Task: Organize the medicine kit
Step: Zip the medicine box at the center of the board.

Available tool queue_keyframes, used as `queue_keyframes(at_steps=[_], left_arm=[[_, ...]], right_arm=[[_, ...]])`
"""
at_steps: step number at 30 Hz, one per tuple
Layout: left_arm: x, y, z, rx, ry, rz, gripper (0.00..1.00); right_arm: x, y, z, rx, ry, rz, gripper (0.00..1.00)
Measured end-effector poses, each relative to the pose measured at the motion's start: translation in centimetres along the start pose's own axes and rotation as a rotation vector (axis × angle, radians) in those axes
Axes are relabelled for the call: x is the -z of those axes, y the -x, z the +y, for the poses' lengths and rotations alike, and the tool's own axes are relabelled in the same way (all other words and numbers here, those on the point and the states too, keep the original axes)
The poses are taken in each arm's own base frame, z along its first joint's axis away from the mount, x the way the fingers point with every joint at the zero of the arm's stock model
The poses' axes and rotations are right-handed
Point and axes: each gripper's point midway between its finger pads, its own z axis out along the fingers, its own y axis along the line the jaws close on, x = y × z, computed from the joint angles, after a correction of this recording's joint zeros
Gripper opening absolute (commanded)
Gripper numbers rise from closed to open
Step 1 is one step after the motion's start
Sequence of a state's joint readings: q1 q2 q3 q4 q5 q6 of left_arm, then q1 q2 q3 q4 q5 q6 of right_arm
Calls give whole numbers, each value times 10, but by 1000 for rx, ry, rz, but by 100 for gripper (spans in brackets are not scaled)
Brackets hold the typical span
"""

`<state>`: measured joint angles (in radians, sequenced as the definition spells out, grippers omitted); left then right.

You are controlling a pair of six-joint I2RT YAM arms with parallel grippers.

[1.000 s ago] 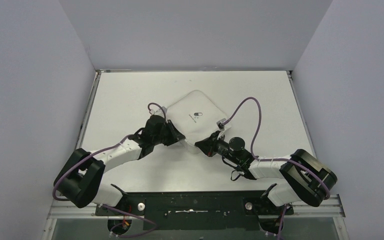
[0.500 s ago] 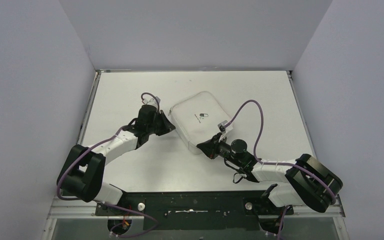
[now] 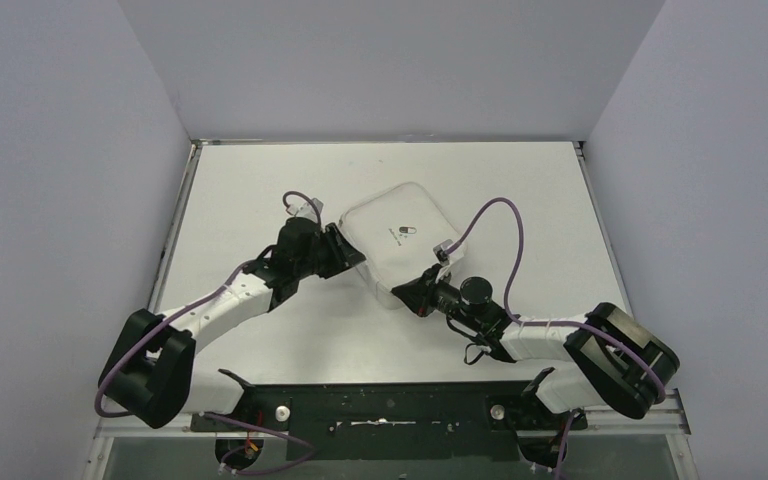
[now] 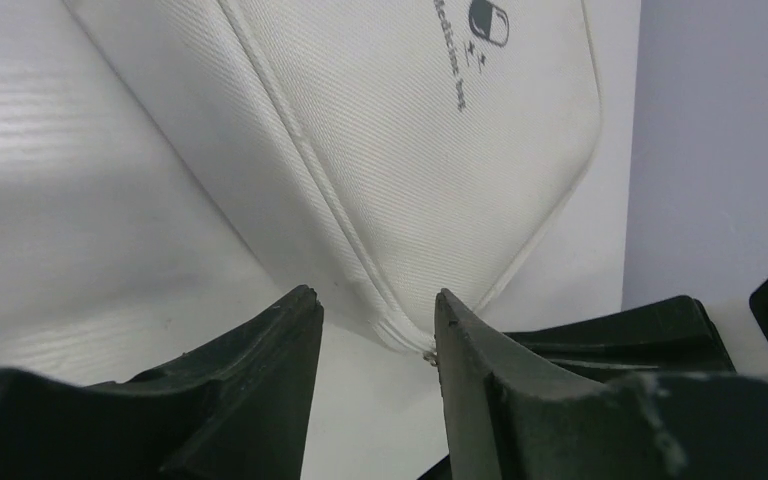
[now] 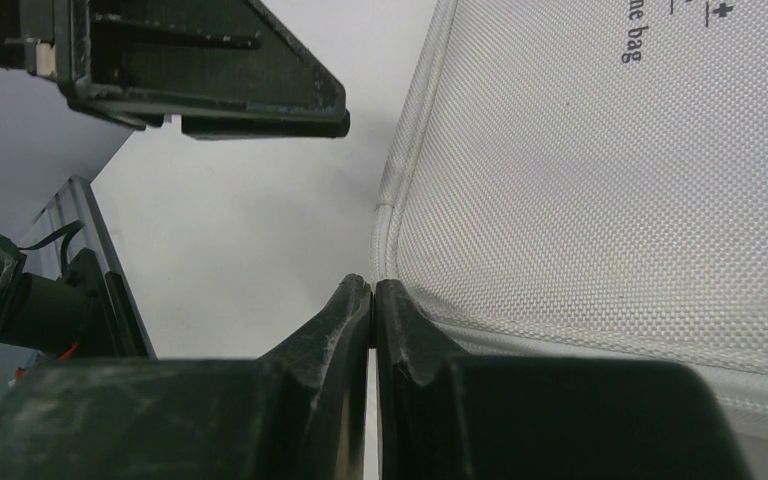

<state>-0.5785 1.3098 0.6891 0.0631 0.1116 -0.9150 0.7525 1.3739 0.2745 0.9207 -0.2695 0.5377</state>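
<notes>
The medicine kit (image 3: 405,238) is a white, square, rounded-corner case with a small dark pill logo. It lies closed in the middle of the table. My left gripper (image 3: 353,256) is open at its left corner. In the left wrist view, the kit's seamed corner (image 4: 400,325) sits just beyond and between the left gripper's (image 4: 375,296) jaws. A tiny metal bit (image 4: 430,353) shows beside the right finger. My right gripper (image 3: 401,291) is shut at the kit's near corner. The right gripper's (image 5: 372,282) tips touch the edge of the kit (image 5: 610,200), and I see nothing between them.
Grey walls close in the white table (image 3: 260,180) on the left, back and right. A purple cable (image 3: 505,215) from the right arm arches beside the kit's right edge. The black base rail (image 3: 390,408) runs along the near edge.
The kit has turned and shifted slightly to the right. My left gripper drew away to the left, then came back to the kit's corner and opened. The right gripper has stayed shut at the near corner.
</notes>
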Motion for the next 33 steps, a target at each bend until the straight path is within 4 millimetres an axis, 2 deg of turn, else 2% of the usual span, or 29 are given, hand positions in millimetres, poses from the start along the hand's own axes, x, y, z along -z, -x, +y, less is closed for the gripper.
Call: queue_keyframes(at_steps=[3,4,6,10,14,20,24,31,33], left_arm=[[1,-18,-8,16,-15,24,48],[1,-24,-8,23,-17,32,51],[0,-34,-3,44,-8,42,64],[-3,-45,1,95,9,43,64],[-10,-53,-5,122,-2,44,58],[-21,-71,-1,137,29,60,55],[-24,-69,-4,139,31,27,45],[-33,-66,-12,131,17,23,18],[-33,-65,-15,133,3,22,17]], right_arm=[[-1,0,0,-5,3,-1,0],[-1,0,1,-7,5,-1,0],[-1,0,1,-9,5,-1,0],[-1,0,1,-12,5,-2,0],[-1,0,1,-12,3,0,0],[0,-1,1,-13,2,2,0],[0,0,0,-9,-6,1,0],[11,4,-12,45,-68,-19,0],[14,4,-15,57,-74,-27,0]])
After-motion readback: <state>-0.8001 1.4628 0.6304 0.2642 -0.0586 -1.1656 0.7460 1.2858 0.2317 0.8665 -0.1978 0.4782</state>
